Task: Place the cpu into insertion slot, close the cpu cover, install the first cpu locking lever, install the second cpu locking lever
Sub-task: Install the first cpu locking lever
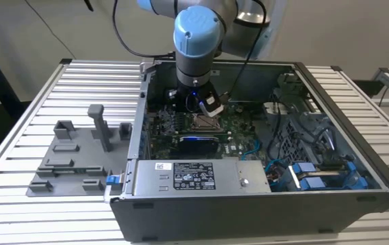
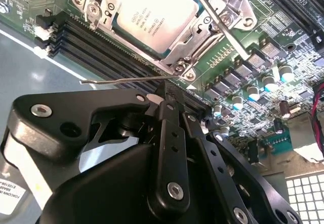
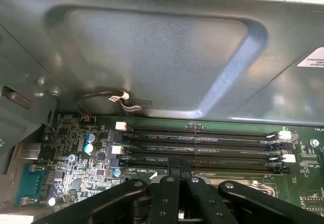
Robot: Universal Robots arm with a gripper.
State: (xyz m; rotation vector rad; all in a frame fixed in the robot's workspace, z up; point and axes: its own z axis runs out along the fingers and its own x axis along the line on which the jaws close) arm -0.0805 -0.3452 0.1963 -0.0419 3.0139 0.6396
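1. Your gripper (image 2: 172, 100) is black, matte plastic and metal with silver screws. In the second wrist view its fingers meet at one narrow tip, jaws closed together, with nothing visibly clamped between them.
2. That tip sits just beside a thin silvery wire lever (image 2: 126, 80), which stands raised, seen against the dark memory slots (image 2: 86, 41); you cannot tell whether tip and lever touch.
3. In the first wrist view the gripper (image 3: 178, 169) hangs over the same long black slots (image 3: 202, 143) on the green board (image 3: 76, 168).
4. The cpu (image 2: 152, 13) lies flat in the slot (image 2: 174, 57), its smooth silvery-beige square top facing up.
5. The cover (image 2: 195, 29), a thin shiny metal frame, lies down around the chip's edges.
6. A second straight lever (image 2: 217, 24) crosses the cover's corner at a slant.
7. In the exterior view the gripper (image 1: 210, 108) stands just above the cpu (image 1: 204, 121) inside the open grey steel case (image 1: 249, 204).
8. The case rests on a ribbed white table (image 1: 31, 102), beside a grey moulded fixture (image 1: 72, 158).
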